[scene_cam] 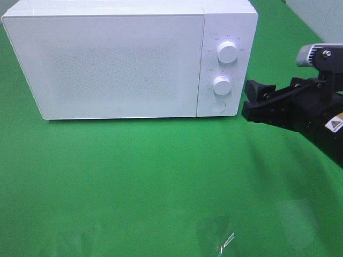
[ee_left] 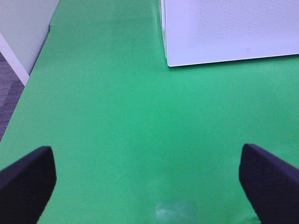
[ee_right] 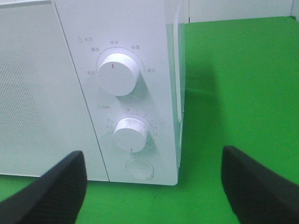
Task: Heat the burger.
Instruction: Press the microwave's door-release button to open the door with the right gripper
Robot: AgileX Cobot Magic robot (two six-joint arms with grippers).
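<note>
The burger is not in view in any frame. The white microwave [scene_cam: 118, 59] stands at the back of the green table with its door shut. My right gripper [scene_cam: 256, 101] is open and empty, just right of the microwave's control panel. In the right wrist view [ee_right: 154, 191] it faces the upper knob [ee_right: 117, 73], the lower knob [ee_right: 131, 134] and the round button [ee_right: 139, 169], a short way off. My left gripper [ee_left: 149, 182] is open and empty over bare green cloth, with the microwave's lower left corner [ee_left: 224, 32] ahead of it. It is out of the exterior high view.
The green cloth [scene_cam: 161, 176] covers the table. A small clear glinting scrap [scene_cam: 228, 240] lies near the front edge. The table's left edge and grey floor [ee_left: 9, 79] show in the left wrist view.
</note>
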